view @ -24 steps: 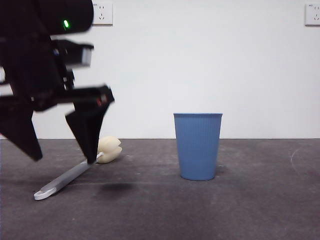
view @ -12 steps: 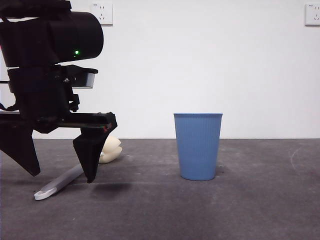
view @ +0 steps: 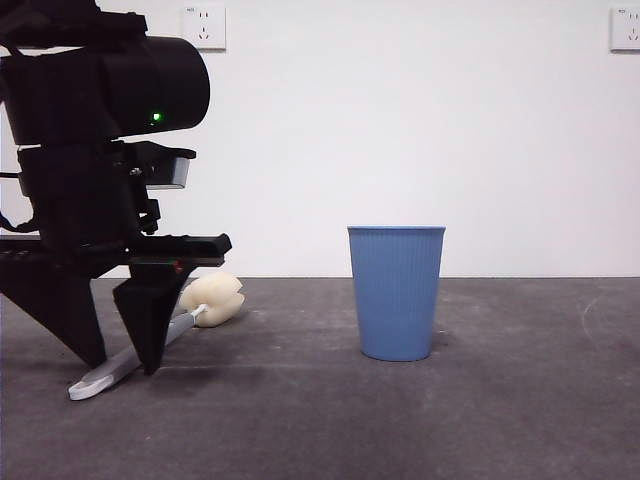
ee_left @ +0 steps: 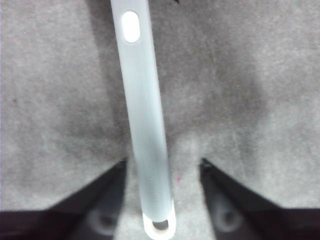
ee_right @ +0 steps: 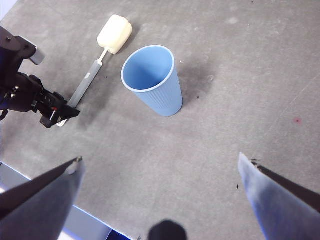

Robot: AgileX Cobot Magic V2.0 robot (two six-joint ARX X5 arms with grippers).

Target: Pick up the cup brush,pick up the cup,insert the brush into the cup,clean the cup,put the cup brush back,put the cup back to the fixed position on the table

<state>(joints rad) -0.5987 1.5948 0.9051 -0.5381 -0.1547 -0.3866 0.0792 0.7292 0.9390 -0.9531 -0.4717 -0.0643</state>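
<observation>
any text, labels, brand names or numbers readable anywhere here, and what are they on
No readable text in any view.
The cup: plain ribbed blue, no label.
The cup brush: handle shows only a blank pale oval inset, no lettering.
Wall sockets: a tiny mark at the top edge, too small to read.
The left gripper: no visible marking, only a green light on the arm.

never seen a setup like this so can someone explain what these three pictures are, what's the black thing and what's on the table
It is a two-armed robot at a table. One picture looks level across the table; the other two come from cameras on each wrist. The big black shape is the left gripper, jaws open, lowered astride the handle of the cup brush, which lies flat. It grips nothing yet. A blue cup stands upright beside the brush. The right gripper waits high above, open and empty.
</observation>
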